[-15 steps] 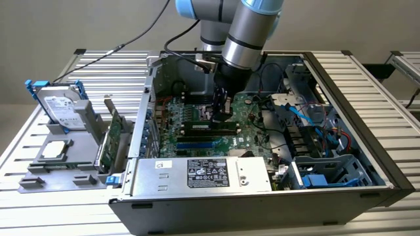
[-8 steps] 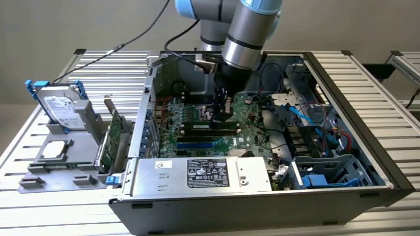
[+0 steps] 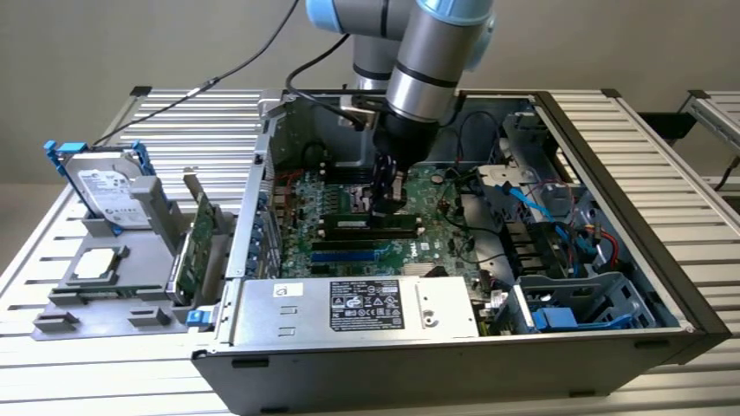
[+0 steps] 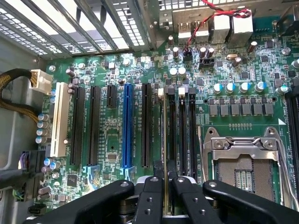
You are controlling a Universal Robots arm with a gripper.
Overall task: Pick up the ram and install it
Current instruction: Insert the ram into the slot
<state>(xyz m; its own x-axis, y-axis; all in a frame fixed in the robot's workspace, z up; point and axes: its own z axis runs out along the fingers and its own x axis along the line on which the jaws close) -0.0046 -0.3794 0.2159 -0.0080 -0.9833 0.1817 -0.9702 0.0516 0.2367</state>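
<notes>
At the bench's (image 3: 647,130) left edge, the hard drive (image 3: 110,186) and the tall expansion card (image 3: 199,247) sit in their grey holder, well apart from the work. The open case (image 3: 463,381) fills the middle of the bench, and the gripper (image 3: 387,204) reaches down into it over the motherboard (image 3: 347,251).

In the wrist view, the blue slot (image 4: 127,126) lies well clear of the work. Next comes the ram (image 4: 164,140), seen edge-on as a thin line. The gripper (image 4: 165,193) is nearly closed and pinches it between its inner fingers. The stick runs along the first of the memory slots (image 4: 183,135), the one on the blue slot's side. I cannot tell whether its lower edge is touching the slot yet. The processor socket (image 4: 238,163) sits beyond the slots, near the board's far edge.

As I judge it, doing this well means holding the stick parallel to its slot, with both ends inside the end clips. I'd press straight down and evenly. Any tilt risks the stick jamming or one end seating alone.
</notes>
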